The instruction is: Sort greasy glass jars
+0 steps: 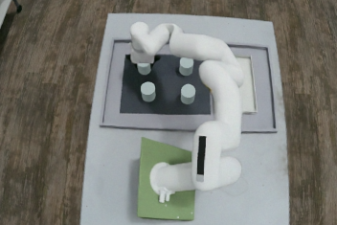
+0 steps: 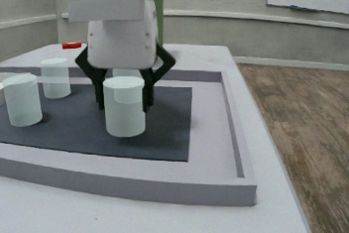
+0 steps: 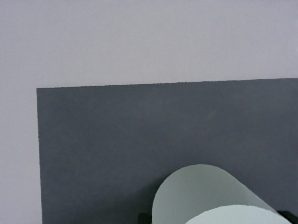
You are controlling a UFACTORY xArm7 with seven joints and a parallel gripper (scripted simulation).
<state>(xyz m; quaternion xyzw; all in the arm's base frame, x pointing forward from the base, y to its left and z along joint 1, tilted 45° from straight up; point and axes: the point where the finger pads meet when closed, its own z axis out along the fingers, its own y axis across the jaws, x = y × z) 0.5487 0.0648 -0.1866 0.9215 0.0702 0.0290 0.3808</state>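
Note:
My gripper (image 1: 144, 63) (image 2: 124, 106) (image 3: 215, 219) points down at the back-left jar (image 1: 144, 70) (image 2: 125, 119) (image 3: 200, 185), with a finger against each side. It looks shut on that jar, which appears to stand upright on the dark mat (image 1: 165, 108) (image 2: 171, 144) (image 3: 100, 130). Three more pale glass jars stand on the mat: back-right (image 1: 186, 66) (image 2: 24, 102), front-left (image 1: 147, 92) (image 2: 126, 72) and front-right (image 1: 188, 94) (image 2: 56, 79). All look alike; no grease shows. The cream tray (image 1: 249, 94) is at the right, partly hidden by my arm.
A low grey rim (image 1: 187, 128) (image 2: 149, 191) surrounds the mat and tray. My arm arches over the mat's right side and the tray. A green base plate (image 1: 146, 204) lies in front. A small red object (image 2: 71, 45) lies on the table beyond the rim.

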